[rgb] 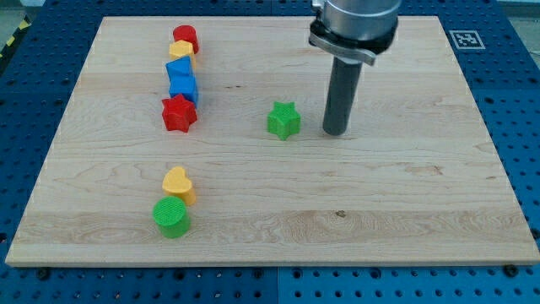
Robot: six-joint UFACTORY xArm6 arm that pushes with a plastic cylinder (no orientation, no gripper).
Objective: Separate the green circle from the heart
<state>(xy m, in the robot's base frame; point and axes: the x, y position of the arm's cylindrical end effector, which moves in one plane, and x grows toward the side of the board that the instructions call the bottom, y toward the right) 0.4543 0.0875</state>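
Note:
The green circle [171, 217] lies near the view's bottom left and touches the yellow heart [179, 184], which sits just above it. My tip [335, 132] rests on the board right of centre, far up and to the right of both. It stands just right of a green star [284, 120], with a small gap between them.
A column of blocks stands at the upper left: a red circle [186, 38], a yellow block [180, 52], two blue blocks [182, 83] and a red star [179, 112]. The wooden board [405, 211] lies on a blue pegboard table.

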